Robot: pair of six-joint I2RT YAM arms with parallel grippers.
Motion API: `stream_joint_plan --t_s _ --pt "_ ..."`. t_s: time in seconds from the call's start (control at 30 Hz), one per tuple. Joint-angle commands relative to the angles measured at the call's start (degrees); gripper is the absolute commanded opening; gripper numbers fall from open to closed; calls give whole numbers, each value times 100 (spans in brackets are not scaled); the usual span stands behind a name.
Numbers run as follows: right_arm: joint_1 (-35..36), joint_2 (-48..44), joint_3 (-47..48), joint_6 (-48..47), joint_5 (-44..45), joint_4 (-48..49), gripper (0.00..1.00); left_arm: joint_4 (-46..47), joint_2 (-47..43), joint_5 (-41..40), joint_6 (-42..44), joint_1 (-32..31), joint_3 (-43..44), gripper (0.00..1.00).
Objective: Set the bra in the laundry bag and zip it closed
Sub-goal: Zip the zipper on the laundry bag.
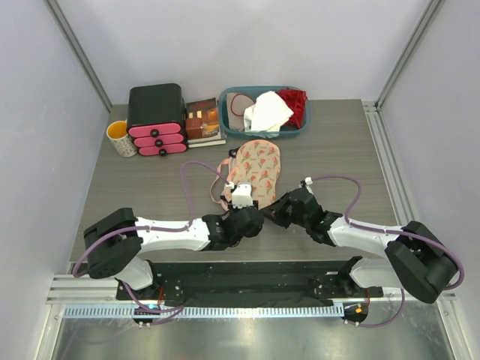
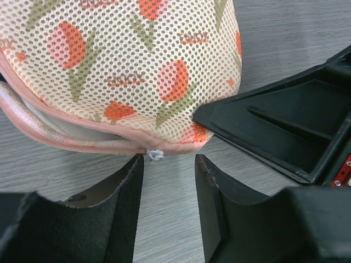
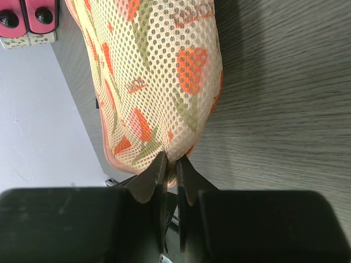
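Within right end effector [image 3: 171, 164], laundry bag [image 3: 159, 71] rim

Left fingers [image 2: 116, 211] apart; right fingers [image 3: 147, 184] pinching laundry bag [image 3: 159, 82].

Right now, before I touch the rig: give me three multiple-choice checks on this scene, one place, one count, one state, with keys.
1. Where is the teal basket relative to the laundry bag?
A. Beyond it, at the far edge of the table
B. Between the arm bases
C. Beside the left arm's base

2. How many pink drawers does the black drawer unit have?
A. Two
B. Three
C. Five

3. What are the right jaws doing?
A. Standing wide open above the bag
B. Shut on the bag's near end
C. Holding the basket's rim

Key:
1 A: the top view shows the basket behind the bag.
2 B: three pink fronts sit stacked on the unit.
3 B: the right wrist view shows them pinching the mesh edge.
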Motion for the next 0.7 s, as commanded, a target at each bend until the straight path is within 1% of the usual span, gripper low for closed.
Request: stream_joint_plan --t_s 0.0,0.23,0.43,0.47,0.57,0.67 --pt "38 -150 165 64 -102 160 14 -62 113 -366 197 70 291 42" --pt "38 -176 139 73 -138 169 13 -211 315 -533 259 123 493 27" --pt "38 -229 86 81 -147 195 12 -528 395 -762 303 132 678 13" --pt "38 -264 68 81 -138 186 11 -554 395 -788 303 132 695 7" --pt "38 -299 42 81 -120 169 11 -721 429 -884 276 149 748 1" --pt "38 -335 7 90 -120 169 11 -958 491 -981 189 176 818 0"
